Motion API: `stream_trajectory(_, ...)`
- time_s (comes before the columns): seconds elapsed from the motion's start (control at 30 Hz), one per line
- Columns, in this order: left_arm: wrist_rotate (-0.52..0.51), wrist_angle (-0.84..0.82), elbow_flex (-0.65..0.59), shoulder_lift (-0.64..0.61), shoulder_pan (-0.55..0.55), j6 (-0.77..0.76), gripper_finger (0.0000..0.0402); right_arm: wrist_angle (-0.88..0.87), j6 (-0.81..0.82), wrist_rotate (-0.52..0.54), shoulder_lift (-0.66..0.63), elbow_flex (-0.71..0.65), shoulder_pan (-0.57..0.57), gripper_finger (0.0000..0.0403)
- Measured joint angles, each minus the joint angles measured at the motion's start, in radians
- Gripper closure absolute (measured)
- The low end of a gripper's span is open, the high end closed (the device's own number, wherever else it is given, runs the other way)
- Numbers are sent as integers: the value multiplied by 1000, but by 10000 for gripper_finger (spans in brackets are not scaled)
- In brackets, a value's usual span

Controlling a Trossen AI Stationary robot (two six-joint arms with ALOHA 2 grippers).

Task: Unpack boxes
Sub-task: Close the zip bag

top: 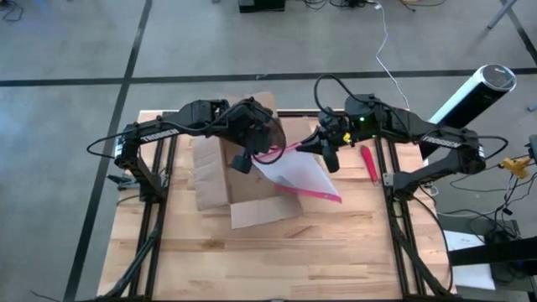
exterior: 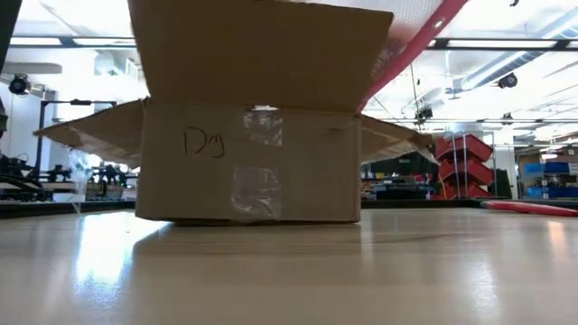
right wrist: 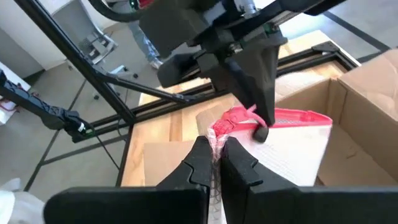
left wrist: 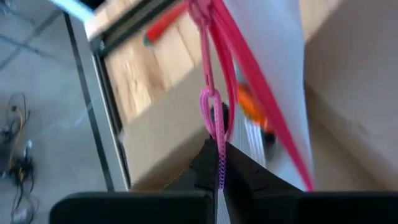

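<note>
Above open box (top: 243, 180): left gripper (left wrist: 219, 163) pinched on pouch (top: 295, 172) cord; right gripper (right wrist: 216, 149) clamped on pouch corner.

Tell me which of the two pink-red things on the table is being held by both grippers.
The pink-edged pouch, lifted over the open cardboard box: left gripper pinches its pink cord, right gripper clamps its corner. The red tool lies untouched on the table.

Under me the wood table (top: 277, 260) sits on a grey concrete floor (top: 59, 126) crossed by dark lines (top: 126, 80). Cables (top: 382, 42) trail over it. Across the room I see stacked red bins (exterior: 465, 167), blue bins (exterior: 546, 176) beside them, and ceiling strip lights (exterior: 506, 43) glaring bright on my tabletop.
</note>
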Motion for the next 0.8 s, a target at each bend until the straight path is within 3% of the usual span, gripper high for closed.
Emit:
stream_trajectory(0.3, -76, -117, 0, -7, 26, 0, 401, -93, 0, 27, -42, 1, 15, 403)
stream_trajectory(0.57, -121, -247, 0, -14, 120, -30, 401, -210, 38, 61, -125, 2, 43, 403)
stream_trajectory(0.8, -164, -252, 0, -49, 209, -32, 401, -297, 58, 138, -203, 2, 74, 403)
